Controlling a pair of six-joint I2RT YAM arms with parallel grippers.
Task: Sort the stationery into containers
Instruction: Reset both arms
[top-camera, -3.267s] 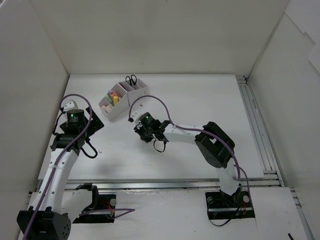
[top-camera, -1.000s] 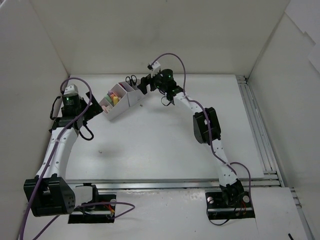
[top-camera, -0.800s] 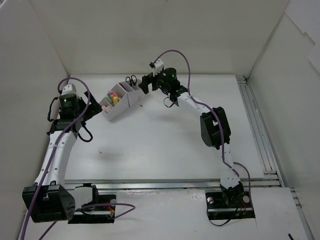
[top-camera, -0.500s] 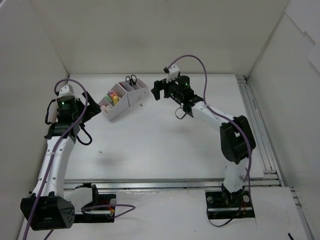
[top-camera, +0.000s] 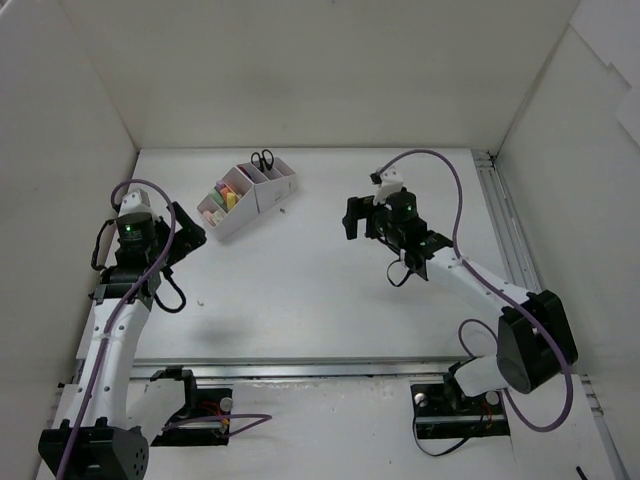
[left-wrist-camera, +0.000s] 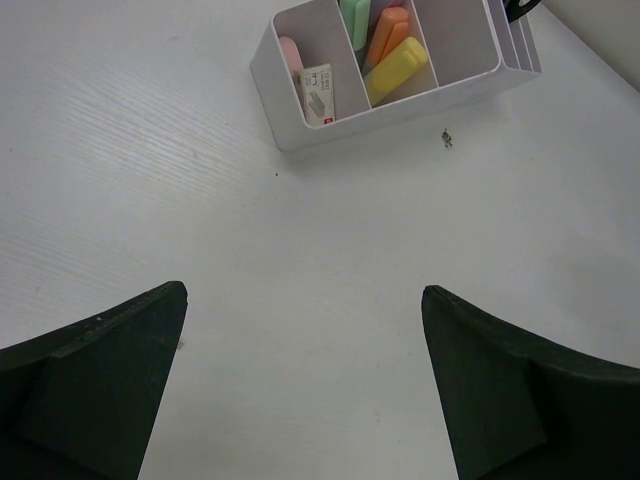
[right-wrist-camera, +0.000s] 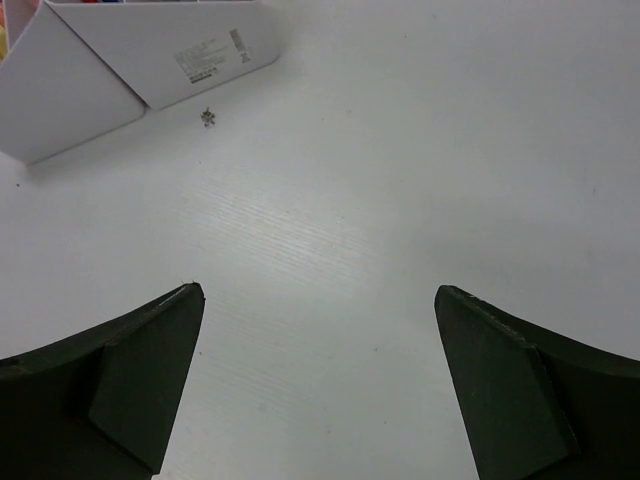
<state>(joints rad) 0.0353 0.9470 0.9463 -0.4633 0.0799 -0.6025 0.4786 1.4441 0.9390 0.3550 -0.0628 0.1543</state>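
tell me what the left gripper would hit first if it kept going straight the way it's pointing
Probably the bare white table, short of the white plastic desk organizer. The left gripper, jaws open, tilts down toward that organizer. Depth is unclear, so the organizer's near wall could come first.

Desk (top-camera: 330, 300): a white, faintly grained surface is seen.
Walls (top-camera: 330, 70): plain white panels are set on three sides.
Rails (top-camera: 512, 260): metal tracks are fitted along the right edge.
Speck (left-wrist-camera: 447, 138): tiny, dark, laid on the desk.
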